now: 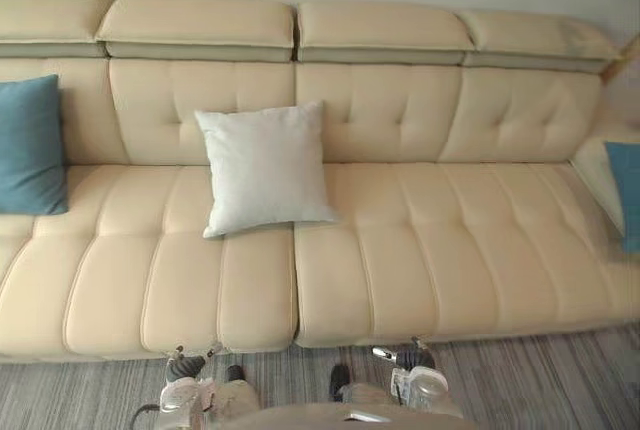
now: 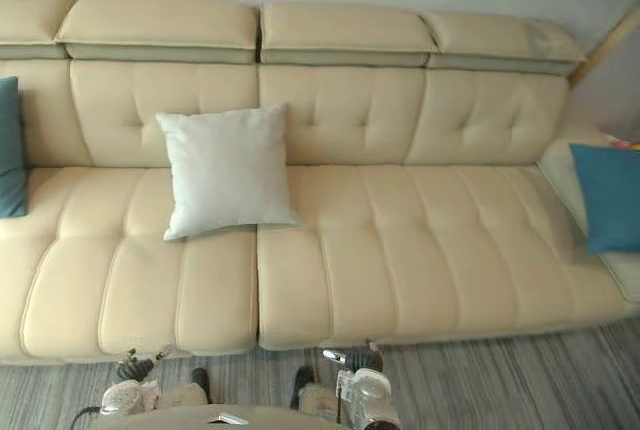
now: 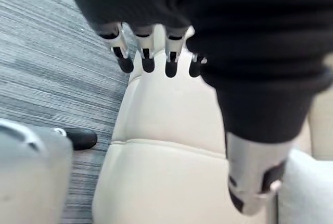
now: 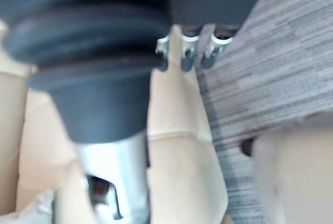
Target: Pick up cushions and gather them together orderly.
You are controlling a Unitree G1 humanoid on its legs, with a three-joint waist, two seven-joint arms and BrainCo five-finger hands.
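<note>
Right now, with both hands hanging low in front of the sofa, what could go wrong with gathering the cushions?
1. The left hand and right hand hang close to the sofa front; raising them could snag the seat edge.
2. The white cushion leans on the backrest; a one-sided grab may topple it.
3. The left blue cushion and right blue cushion sit at opposite ends, so gathering probably needs sidesteps that could spoil alignment.

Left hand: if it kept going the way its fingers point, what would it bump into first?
Probably the cream sofa seat: the left hand aims its straight fingers at the front edge, nothing between; depth is hard to judge.
</note>
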